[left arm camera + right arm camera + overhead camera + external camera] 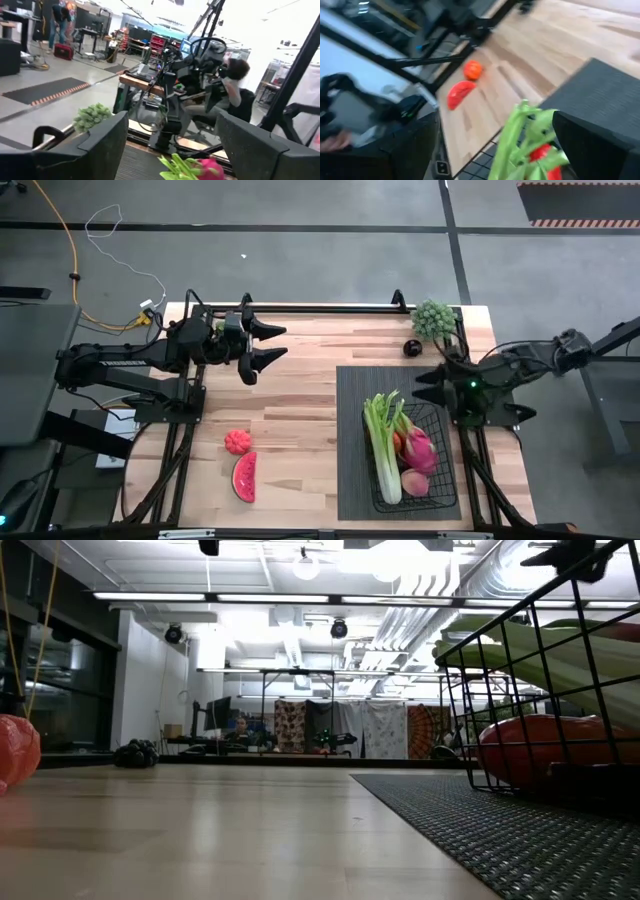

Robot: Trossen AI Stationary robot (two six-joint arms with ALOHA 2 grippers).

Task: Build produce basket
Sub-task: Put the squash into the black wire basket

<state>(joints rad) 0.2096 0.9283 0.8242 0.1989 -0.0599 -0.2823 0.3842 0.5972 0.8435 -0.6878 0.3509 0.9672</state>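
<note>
- Surface (300, 430): pale wood, with a dark ribbed mat (350, 440) on its right half. The basket (445, 480) sits on the mat's near-right part, long axis running front to back.
- Basket contents: celery bunch (382, 448) lying along the basket's long axis on its inner side, pink dragon fruit (420, 448) beside it, a red-orange piece (399, 442) between them, a pale pink fruit (414, 482) at the near end. Room is left mainly at the far-right corner.
- Loose produce, left half of the surface: watermelon slice (244, 477) near the front edge, long axis front to back; a round red-orange fruit (237, 441) just behind it, not touching.
- Loose produce, far right corner: a green leafy head (433, 318) at the edge; a small dark item (411, 347) just inboard of it, too small to identify.
- Left gripper (268, 345): raised over the far-left part of the surface, fingers spread and empty, pointing toward the right side. Slice and round fruit lie well toward the front from it, on its own side.
- Right gripper (428, 385): just behind the basket's far edge, fingers spread wide and empty, pointing toward the left; the right wrist view looks over the celery top (525, 130) toward the slice (460, 93).
- Judgement: the left arm is nearer the slice and round fruit; the right arm is nearer the far-corner pair. For the slice, fingers should close across its short axis.
</note>
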